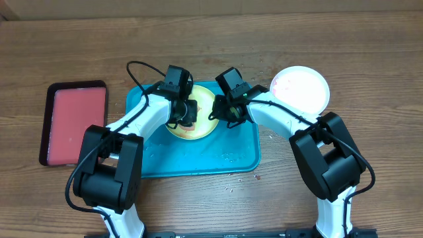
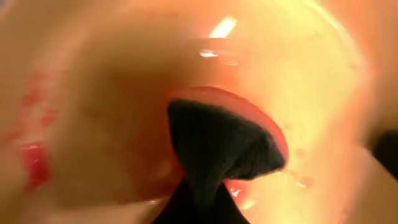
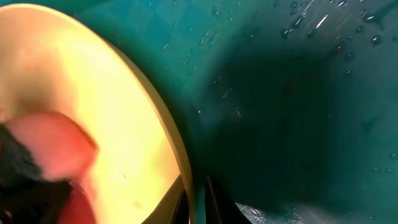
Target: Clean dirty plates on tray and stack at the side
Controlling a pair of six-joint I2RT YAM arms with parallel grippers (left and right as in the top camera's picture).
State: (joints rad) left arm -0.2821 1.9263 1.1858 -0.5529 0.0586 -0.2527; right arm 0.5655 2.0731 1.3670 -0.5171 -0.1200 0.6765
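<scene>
The yellow-green plate (image 1: 198, 104) lies on the teal tray (image 1: 198, 158), near its far edge. My left gripper (image 1: 188, 114) is shut on a pink sponge with a dark side (image 2: 217, 146) and presses it onto the plate's inside, where red smears (image 2: 34, 165) show. My right gripper (image 1: 223, 112) is shut on the plate's right rim (image 3: 180, 155), one finger inside and one outside, over the tray floor (image 3: 298, 112). The white plate (image 1: 301, 89) sits on the table right of the tray, with faint pink marks. The light blue plate is out of view.
A smaller black-rimmed red tray (image 1: 73, 122) lies on the wooden table at the left. Water drops speckle the teal tray's floor and the table near its right front corner (image 1: 254, 175).
</scene>
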